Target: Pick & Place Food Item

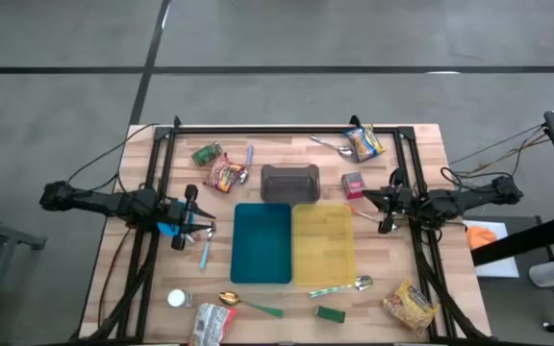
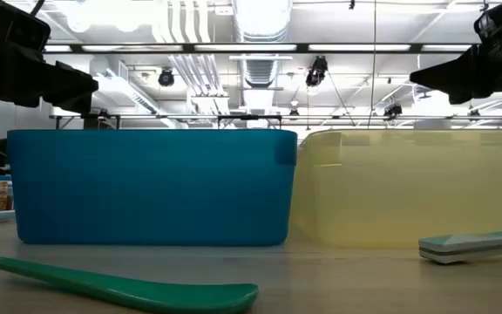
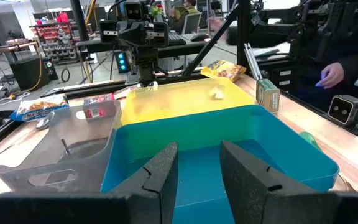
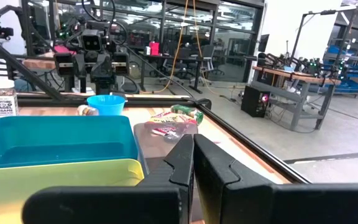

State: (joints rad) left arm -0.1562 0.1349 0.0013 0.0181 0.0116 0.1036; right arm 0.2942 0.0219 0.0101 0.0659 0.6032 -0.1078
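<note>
The left gripper (image 3: 199, 149) hangs over the counter (image 1: 421, 144) at the left wall of the teal bin (image 1: 262, 242). Its fingers are part open and nothing is between them. A blue cup (image 4: 106, 102) stands just beside it. No food item is held yet: the packets lie loose on the counter around the bins. The likeliest pick for this arm is the red snack packet (image 1: 227, 175), past the teal bin's far left corner and beside the grey tray (image 1: 289, 182).

To do it well, I would spread the fingers wider first, then come down square on the packet's short side. It lies flat and may crinkle and slip. Lift it clear of the bin wall before crossing.

Beyond the yellow bin (image 1: 323, 242), the right gripper (image 1: 364, 204) waits, closed and empty.
</note>
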